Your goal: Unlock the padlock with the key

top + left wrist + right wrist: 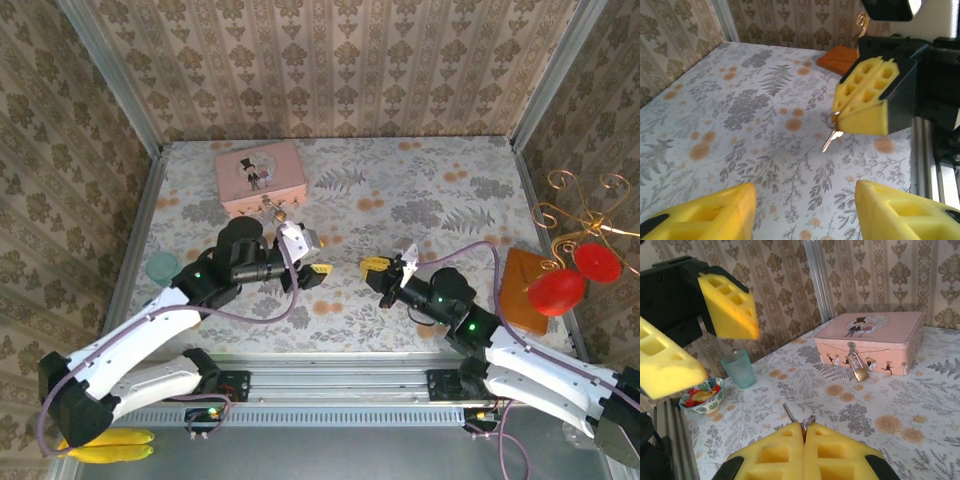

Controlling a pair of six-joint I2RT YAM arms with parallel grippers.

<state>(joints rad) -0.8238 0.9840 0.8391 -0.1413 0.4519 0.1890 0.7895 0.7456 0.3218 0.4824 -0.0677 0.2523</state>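
Right gripper (804, 427) yellow foam pads pressed together at bottom centre of right wrist view, pinching the small slender metal key (788, 412). Blade pokes out past the tips; grip looks to be on the key head or its ring, hard to tell which. Left gripper (802, 210) fingers spread apart, nothing between them, key hanging above the floral table (920, 405) between the two grippers. Small brass padlock (859, 373) with silvery shackle hangs closed from the front hasp of the pink rectangular tin (880, 335), right of centre, well apart from both grippers. Teal plastic cup (738, 368) at left.
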